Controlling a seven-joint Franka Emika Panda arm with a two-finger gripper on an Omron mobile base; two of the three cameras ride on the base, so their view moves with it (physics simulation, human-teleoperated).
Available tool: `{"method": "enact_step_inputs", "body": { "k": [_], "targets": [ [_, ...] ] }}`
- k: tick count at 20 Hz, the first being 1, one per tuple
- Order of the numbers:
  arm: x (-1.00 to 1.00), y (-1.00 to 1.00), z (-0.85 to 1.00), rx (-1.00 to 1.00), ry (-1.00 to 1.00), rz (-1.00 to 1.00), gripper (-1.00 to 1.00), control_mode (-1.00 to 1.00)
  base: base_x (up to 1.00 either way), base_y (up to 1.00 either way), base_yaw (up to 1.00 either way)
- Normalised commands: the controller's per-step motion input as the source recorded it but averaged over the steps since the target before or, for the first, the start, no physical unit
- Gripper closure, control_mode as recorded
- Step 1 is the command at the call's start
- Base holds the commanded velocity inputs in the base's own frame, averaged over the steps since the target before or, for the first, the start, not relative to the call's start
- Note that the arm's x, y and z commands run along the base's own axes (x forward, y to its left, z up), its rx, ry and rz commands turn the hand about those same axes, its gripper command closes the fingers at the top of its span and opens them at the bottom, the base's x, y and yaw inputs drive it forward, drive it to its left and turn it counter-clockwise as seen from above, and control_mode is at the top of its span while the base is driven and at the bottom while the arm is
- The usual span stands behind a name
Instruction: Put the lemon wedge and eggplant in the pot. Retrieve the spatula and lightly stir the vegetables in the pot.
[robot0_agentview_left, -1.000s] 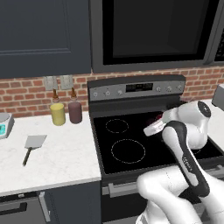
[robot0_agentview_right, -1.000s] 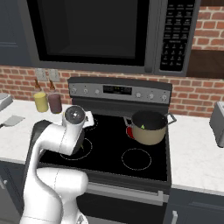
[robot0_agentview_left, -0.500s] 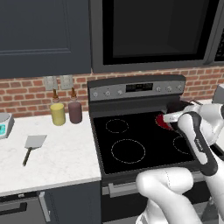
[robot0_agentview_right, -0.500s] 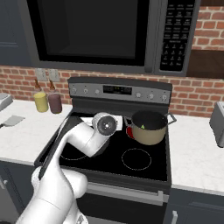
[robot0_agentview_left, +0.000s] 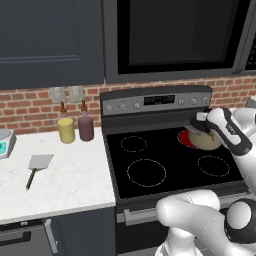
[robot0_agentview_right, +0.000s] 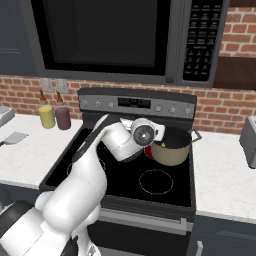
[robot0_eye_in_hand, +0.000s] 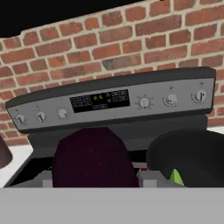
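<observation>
Brick wall and a dark microwave back a black glass cooktop (robot0_agentview_left: 165, 165), and the beige pot (robot0_agentview_right: 171, 147) sits on its rear burner, which glows red under it. Just beside the pot's left rim, the gripper (robot0_eye_in_hand: 94, 181) is clamped on the eggplant (robot0_eye_in_hand: 93, 162), a glossy, dark purple, rounded bulk between the fingertips. Inside the pot's dark interior a small yellow-green lemon wedge (robot0_eye_in_hand: 176, 176) already lies. My worry is that the eggplant looks smooth and bulbous, so it could slip out early and land on the slick glass short of the pot, or clip the dark rim and nudge the light pot off its burner. Far left of the pot, on the speckled white counter (robot0_agentview_left: 65, 175), the spatula (robot0_agentview_left: 36, 168) lies flat, square grey blade and thin dark handle.
</observation>
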Motion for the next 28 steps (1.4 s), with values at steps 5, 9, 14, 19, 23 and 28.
{"method": "enact_step_inputs", "body": {
  "k": [5,9,14,19,23,28],
  "targets": [
    [0.66,-0.78,0.23,0.04,0.0,-0.11,1.0,-1.0,0.0,0.0,0.0],
    [0.51,-0.58,-0.06,0.0,0.0,-0.04,1.0,-1.0,0.0,0.0,0.0],
    [0.34,-0.48,-0.35,0.0,-0.01,0.0,1.0,-1.0,0.0,0.0,0.0],
    [0.35,-0.33,-0.46,0.0,-0.08,0.0,1.0,-1.0,0.0,0.0,0.0],
    [0.5,-0.25,-0.49,0.0,-0.07,0.0,1.0,-1.0,0.0,0.0,0.0],
    [0.54,-0.04,-0.36,0.0,-0.03,0.0,1.0,-1.0,0.0,0.0,0.0]
  ]
}}
